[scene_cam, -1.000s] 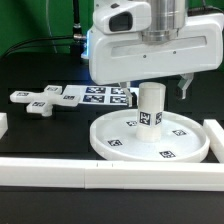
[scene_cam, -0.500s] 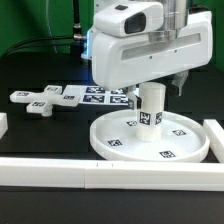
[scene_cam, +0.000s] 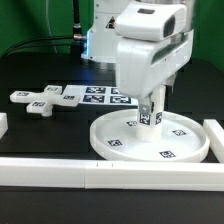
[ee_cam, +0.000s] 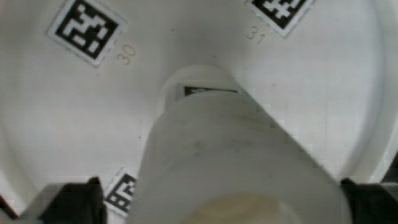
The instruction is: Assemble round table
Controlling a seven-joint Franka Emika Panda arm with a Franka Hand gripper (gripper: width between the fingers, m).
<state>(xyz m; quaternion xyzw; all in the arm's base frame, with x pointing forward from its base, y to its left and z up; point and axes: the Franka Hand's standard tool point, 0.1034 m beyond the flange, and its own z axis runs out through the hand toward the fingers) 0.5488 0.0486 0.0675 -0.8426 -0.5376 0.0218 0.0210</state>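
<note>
A black bench (scene_cam: 40,135) sits before a green backdrop (scene_cam: 30,20); white border bars (scene_cam: 60,178) edge it.

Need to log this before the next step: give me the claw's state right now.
Claw: around the post, which stands on the disc; fingertips sit at either side, but they are open, not clamped on it.

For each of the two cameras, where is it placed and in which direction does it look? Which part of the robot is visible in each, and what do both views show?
Exterior view: off the arm, in front of the table and slightly above; it looks across at the disc, with the cross-shaped foot toward the exterior view's left; the arm's white wrist housing fills the upper middle.
Wrist view: on the wrist, looking down along the post onto the disc; dark fingertips of the end effector show beside the post.
Shared: the post standing on the disc, and the disc's markers.
</note>
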